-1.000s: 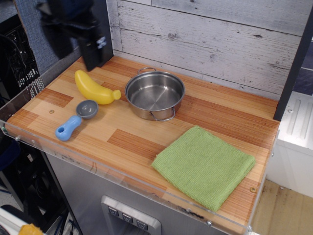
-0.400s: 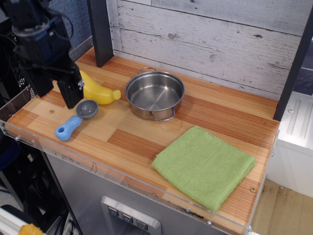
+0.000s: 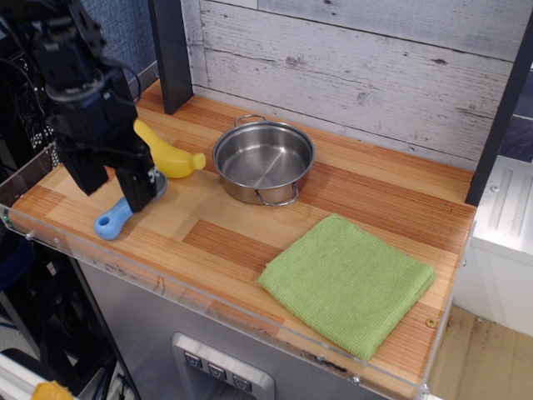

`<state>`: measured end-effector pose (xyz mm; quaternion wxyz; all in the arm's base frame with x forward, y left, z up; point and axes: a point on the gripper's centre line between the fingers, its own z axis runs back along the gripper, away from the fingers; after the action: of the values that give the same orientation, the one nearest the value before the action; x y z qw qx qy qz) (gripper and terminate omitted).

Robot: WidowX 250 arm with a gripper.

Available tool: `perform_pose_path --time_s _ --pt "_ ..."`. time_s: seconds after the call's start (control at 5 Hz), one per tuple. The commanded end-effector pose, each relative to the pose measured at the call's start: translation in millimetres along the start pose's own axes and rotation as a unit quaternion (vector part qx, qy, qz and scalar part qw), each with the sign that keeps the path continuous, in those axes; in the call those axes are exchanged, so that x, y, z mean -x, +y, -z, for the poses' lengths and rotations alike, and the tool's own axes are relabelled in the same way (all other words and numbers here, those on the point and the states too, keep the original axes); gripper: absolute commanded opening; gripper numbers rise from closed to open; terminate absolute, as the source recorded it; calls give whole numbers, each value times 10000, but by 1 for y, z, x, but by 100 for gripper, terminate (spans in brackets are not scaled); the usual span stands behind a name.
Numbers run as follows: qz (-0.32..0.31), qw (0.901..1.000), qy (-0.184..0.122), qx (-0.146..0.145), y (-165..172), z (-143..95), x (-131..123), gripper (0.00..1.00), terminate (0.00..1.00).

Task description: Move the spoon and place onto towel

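Spoon (image 3: 111,222): blue handle end showing at the table's (image 3: 233,242) front-left edge, its bowl hidden behind the black gripper (image 3: 114,188), whose two fingers (image 3: 137,190) are spread apart and still above the spoon, not yet around it. Just behind: yellow banana (image 3: 171,157), then steel pot (image 3: 263,161). Towel (image 3: 347,283): green, flat, front right, well apart from the spoon.
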<state>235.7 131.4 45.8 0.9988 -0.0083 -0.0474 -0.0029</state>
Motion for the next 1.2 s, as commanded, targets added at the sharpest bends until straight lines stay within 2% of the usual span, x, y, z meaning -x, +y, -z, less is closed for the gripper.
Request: perform_pose_path --time_s 0.0,0.6,0.8,1.0 --pt "71 9999 -50 -90 -4 9 -3 100 0" --pt "5 9994 147 -315 3 30 -5 100 0" --pt "-6 9992 215 -328 2 32 -4 0 0" --pt "15 9993 206 -311 -2 29 -6 0 0"
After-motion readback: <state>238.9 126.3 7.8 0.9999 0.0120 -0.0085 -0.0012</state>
